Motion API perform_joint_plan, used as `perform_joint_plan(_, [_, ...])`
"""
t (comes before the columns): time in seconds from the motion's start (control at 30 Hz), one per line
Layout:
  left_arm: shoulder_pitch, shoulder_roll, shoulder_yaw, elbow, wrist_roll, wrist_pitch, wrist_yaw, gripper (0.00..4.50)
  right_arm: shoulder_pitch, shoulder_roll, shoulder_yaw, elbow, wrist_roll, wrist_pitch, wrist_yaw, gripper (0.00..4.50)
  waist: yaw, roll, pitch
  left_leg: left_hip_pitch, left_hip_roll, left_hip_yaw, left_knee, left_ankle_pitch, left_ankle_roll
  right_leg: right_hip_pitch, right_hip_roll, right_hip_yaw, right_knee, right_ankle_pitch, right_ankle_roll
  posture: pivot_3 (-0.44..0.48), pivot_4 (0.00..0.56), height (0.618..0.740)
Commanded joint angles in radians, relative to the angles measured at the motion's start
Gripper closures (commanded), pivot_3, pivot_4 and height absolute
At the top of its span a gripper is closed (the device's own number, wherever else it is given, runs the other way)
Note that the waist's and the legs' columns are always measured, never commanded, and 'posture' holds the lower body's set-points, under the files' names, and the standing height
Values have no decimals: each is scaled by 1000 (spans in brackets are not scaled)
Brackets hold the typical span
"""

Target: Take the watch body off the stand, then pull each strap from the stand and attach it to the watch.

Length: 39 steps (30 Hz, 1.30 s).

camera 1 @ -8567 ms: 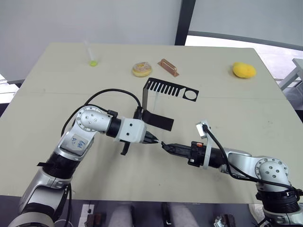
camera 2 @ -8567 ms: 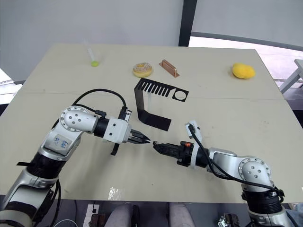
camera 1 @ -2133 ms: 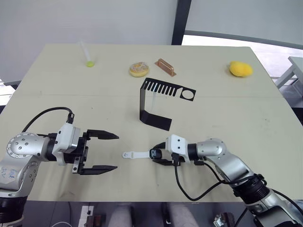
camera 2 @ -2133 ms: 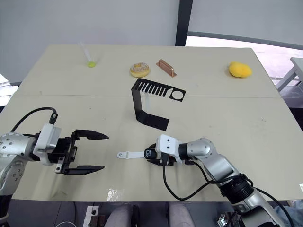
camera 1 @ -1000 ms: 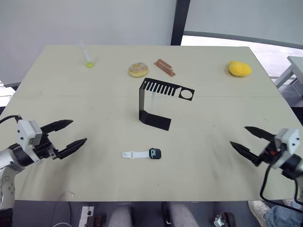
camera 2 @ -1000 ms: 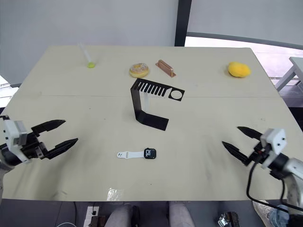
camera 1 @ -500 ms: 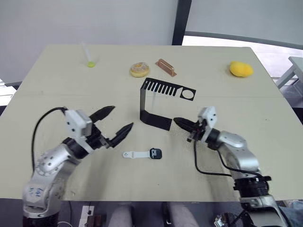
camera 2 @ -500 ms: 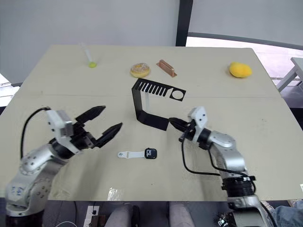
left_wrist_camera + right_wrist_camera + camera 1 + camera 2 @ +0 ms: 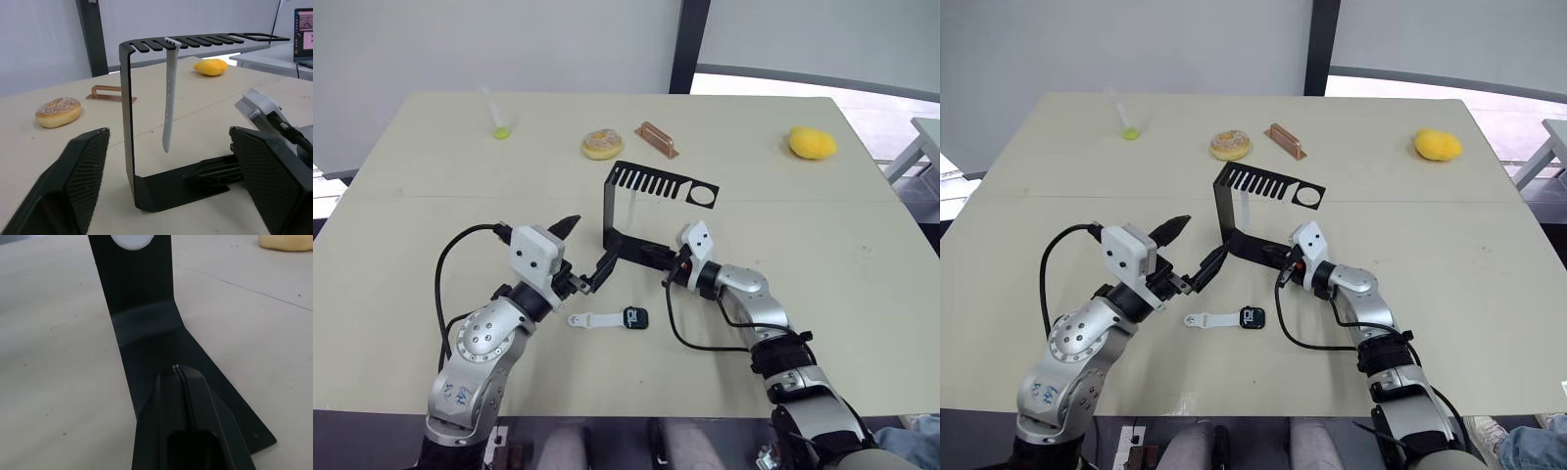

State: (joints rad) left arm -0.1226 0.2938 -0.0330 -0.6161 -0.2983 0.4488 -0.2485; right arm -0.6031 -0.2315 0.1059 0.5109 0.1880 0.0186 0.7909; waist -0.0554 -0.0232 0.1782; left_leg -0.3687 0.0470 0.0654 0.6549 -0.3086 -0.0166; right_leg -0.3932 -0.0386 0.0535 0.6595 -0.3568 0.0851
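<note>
Watch body [image 9: 635, 316] off stand [image 9: 636, 211], first strap [image 9: 590, 319] attached, on worktop [image 9: 822, 245] at 6 o'clock. Second strap [image 9: 168, 95] hanging in comb slot. Left tool [image 9: 584, 252] wide open, empty; right tool [image 9: 179, 369] closed, empty, on stand base.

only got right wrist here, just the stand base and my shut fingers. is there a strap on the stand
observer: Yes, one white strap hangs from a comb slot in the stand.
operator: wheres the watch
observer: The watch body lies flat on the table in front of the stand. The other strap runs from it toward the robot's left and looks joined to it.
operator: and the left gripper
observer: The left gripper is open and holds nothing. It points at the stand from the robot's left.
</note>
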Motion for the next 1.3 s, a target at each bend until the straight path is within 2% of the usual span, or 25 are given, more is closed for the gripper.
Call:
perform_joint_plan(0.03, [-45, -19, -39, -12, 26, -4, 11, 794, -9, 11, -17, 21, 6, -14, 6, 4500, 0, 0, 0, 0, 0, 0, 0, 0, 0, 0, 0, 0, 0, 0, 0, 0, 150, 740])
perform_joint_plan(0.37, [-196, -111, -114, 136, 127, 46, 79, 794, 2, 22, 0, 29, -10, -8, 19, 4500, 0, 0, 0, 0, 0, 0, 1, 0, 0, 1, 1, 0, 0, 0, 0, 0, 150, 740])
perform_joint_plan(0.6, [-247, -141, -158, 270, 190, -45, 60, 794, 6, 30, 12, 28, -23, -13, 15, 4500, -1, 0, 0, 0, 1, 0, 2, 0, -1, 0, 2, 0, 0, 0, 0, 0, 150, 740])
perform_joint_plan(0.97, [-325, -204, -148, 464, 250, -177, 76, 794, 31, 24, 26, 4, -26, 7, 24, 4500, 1, -1, -1, 0, 1, 0, 2, 0, -1, 0, 1, 0, 1, 0, 0, 0, 150, 740])
perform_joint_plan(1.3, [-317, -217, -156, 464, 264, -200, 60, 794, 54, 20, 13, -34, -14, 6, 24, 4500, 2, -1, -1, 0, 1, 0, 2, 0, -1, 0, 1, 0, 1, 0, 0, 0, 150, 740])
